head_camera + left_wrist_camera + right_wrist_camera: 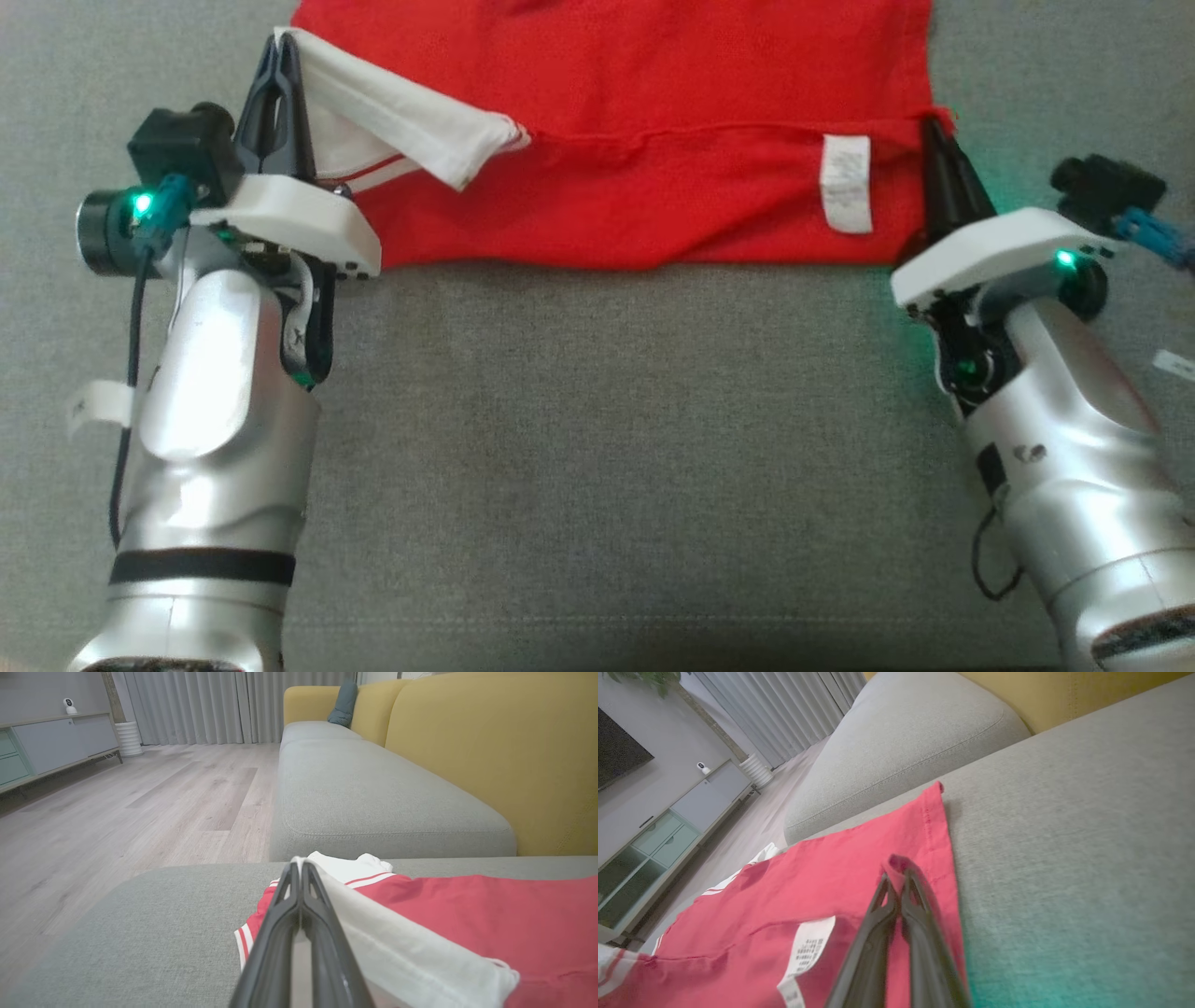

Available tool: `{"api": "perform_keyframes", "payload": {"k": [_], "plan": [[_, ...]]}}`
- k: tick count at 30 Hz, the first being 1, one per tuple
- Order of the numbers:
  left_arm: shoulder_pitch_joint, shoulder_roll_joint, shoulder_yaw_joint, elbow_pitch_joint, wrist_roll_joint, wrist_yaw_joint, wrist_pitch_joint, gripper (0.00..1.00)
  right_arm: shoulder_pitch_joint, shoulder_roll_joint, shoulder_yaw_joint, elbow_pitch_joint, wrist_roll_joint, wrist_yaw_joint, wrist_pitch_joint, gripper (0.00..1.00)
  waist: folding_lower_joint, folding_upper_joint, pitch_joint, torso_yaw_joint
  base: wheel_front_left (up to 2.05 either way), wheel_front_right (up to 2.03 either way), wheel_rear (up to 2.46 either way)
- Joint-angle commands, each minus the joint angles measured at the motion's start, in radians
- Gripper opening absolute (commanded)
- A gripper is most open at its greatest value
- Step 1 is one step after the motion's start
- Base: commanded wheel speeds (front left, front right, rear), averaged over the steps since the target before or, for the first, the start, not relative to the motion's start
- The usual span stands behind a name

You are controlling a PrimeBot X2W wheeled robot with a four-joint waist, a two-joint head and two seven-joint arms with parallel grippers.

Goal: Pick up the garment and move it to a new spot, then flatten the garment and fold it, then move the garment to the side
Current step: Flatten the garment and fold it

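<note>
Shirt (653, 84) lies flat on cushion (597, 448). Left claw (282, 49) pinches white sleeve (411, 121); right claw (934, 133) pinches red hem (893, 861). Judged mid-fold; move aside remains.

Head view looks straight down on seat (597, 420), close; left wrist view skims low along it toward floor (117, 812), curtains (210, 704); right wrist view tilted, facing likewise; all share garment (653, 112).

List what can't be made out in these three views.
Red garment with white striped sleeve: far part cut off by head view's top edge.
White fabric care label: print too small and blurred in head and right wrist views.
Garment's underside: hidden against the grey fabric sofa cushion, every view.
</note>
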Motion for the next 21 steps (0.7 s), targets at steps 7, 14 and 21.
{"api": "perform_keyframes", "payload": {"k": [7, 14, 21], "plan": [[0.024, 0.011, 0.052, -0.043, -0.009, 0.029, -0.005, 1.0, -0.008, 0.0, 0.064, -0.04, 0.02, 0.002, -0.05, 1.0, 0.0, 0.0, 0.0, 0.003, 0.0, 0.0, 0.0], [0.184, 0.002, 0.061, -0.082, -0.047, 0.043, -0.005, 1.0, 0.076, -0.011, 0.082, -0.08, 0.019, 0.002, -0.063, 1.0, 0.0, 0.0, -0.042, -0.008, 0.0, 0.0, 0.0], [0.262, 0.001, 0.053, -0.071, -0.106, 0.044, -0.005, 1.0, 0.145, -0.01, 0.068, -0.13, 0.026, 0.002, -0.064, 1.0, 0.0, 0.0, -0.047, -0.018, 0.0, 0.0, 0.0]]}}
